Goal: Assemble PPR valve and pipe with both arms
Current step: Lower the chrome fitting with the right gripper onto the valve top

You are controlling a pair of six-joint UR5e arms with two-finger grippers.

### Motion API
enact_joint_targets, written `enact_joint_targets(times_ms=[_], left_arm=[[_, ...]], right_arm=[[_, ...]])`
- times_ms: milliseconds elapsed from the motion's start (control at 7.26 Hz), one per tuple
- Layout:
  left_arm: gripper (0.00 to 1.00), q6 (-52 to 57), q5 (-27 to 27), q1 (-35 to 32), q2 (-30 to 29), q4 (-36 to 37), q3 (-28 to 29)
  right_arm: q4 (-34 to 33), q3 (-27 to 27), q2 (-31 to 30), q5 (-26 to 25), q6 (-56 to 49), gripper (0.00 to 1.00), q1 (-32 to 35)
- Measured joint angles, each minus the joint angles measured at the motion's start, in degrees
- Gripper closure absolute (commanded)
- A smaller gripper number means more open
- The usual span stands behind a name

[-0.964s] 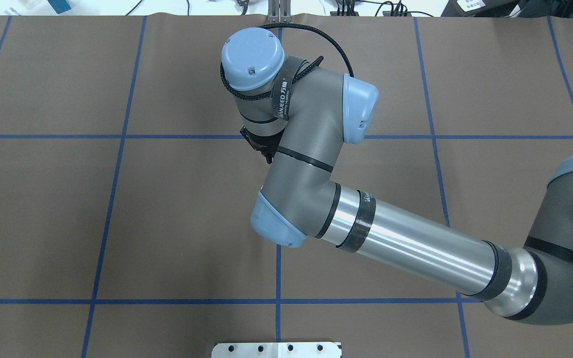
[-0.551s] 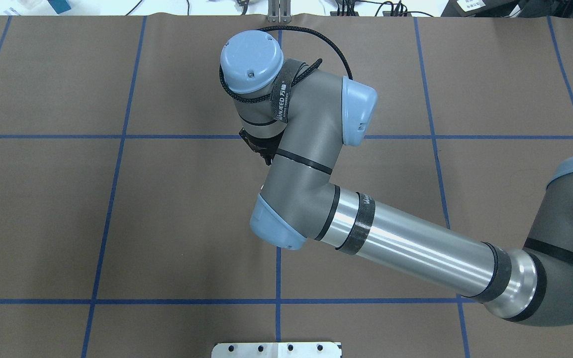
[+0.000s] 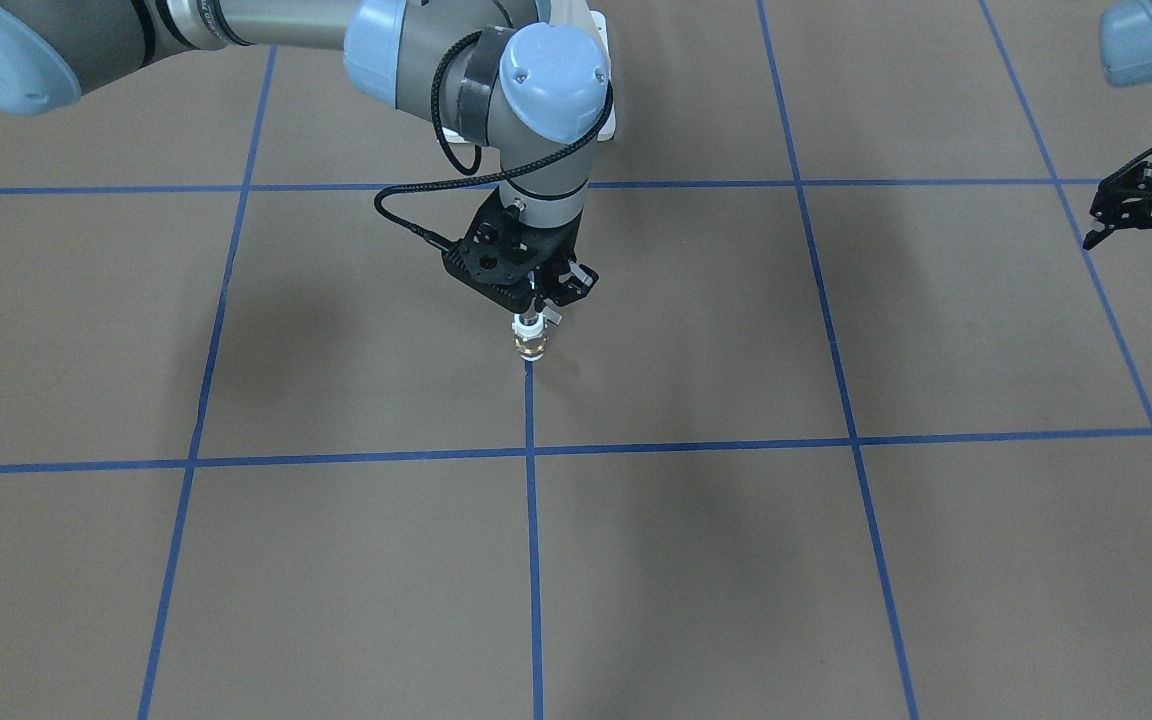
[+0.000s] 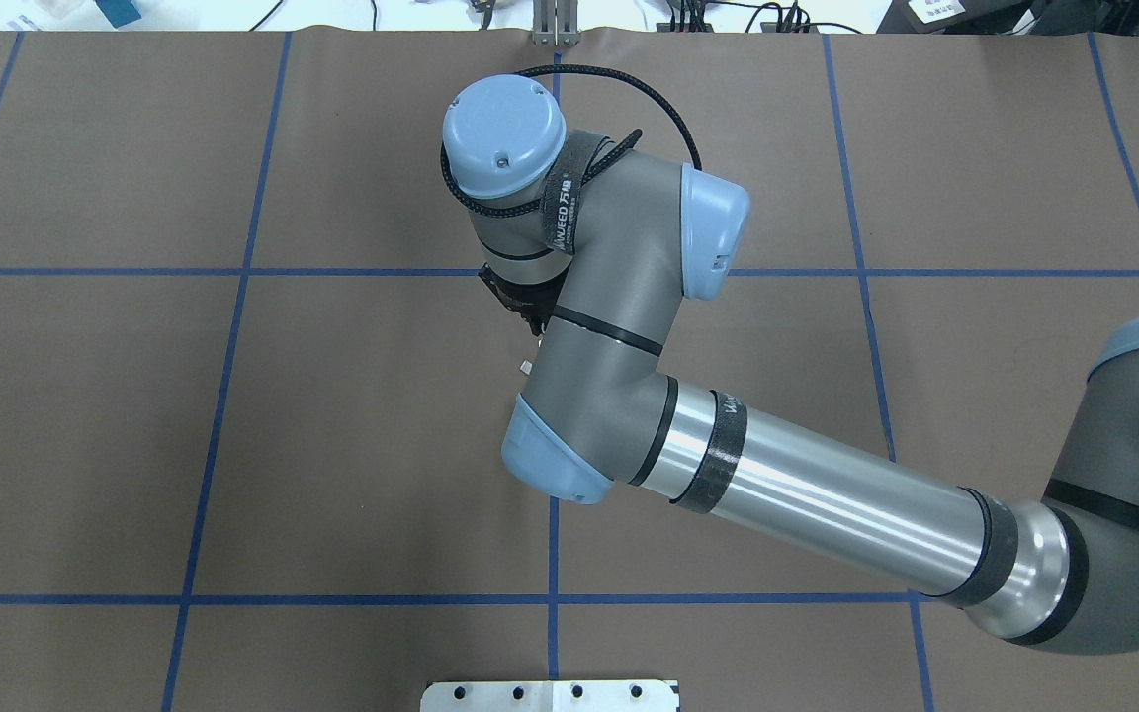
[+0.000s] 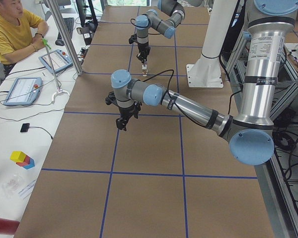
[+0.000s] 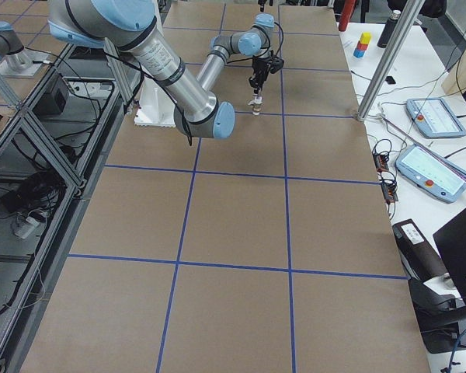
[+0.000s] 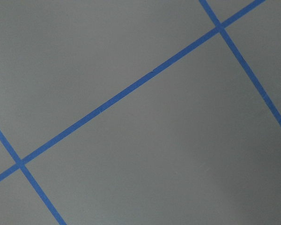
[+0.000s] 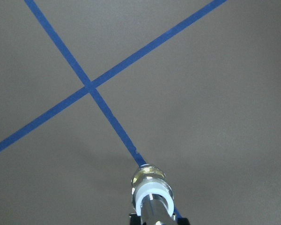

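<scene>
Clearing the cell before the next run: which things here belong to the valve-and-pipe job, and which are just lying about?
Job: PPR valve, upright in the right claw; left claw, open and empty. The pipe can't be told apart.
Lying about: coloured blocks and a tablet on the side bench.

Right arm slants across the right-centre squares to mid-table and blocks that lane. Right gripper points down, pinching the valve upright on the centre line. Left gripper hovers well apart, jaws spread. Open table between them and on the operators' side.
</scene>
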Motion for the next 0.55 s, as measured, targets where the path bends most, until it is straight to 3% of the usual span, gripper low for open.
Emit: enact_joint_targets(times_ms=[413,551], left_arm=[[0.00,0.0,0.0,0.0,0.0,0.0,0.0],[0.00,0.0,0.0,0.0,0.0,0.0,0.0]], right_arm=[[0.0,0.1,-0.3,-0.3,0.0,1.00,-0.3],[0.2,0.1,-0.4,-0.3,-0.2,0.87,-0.3]])
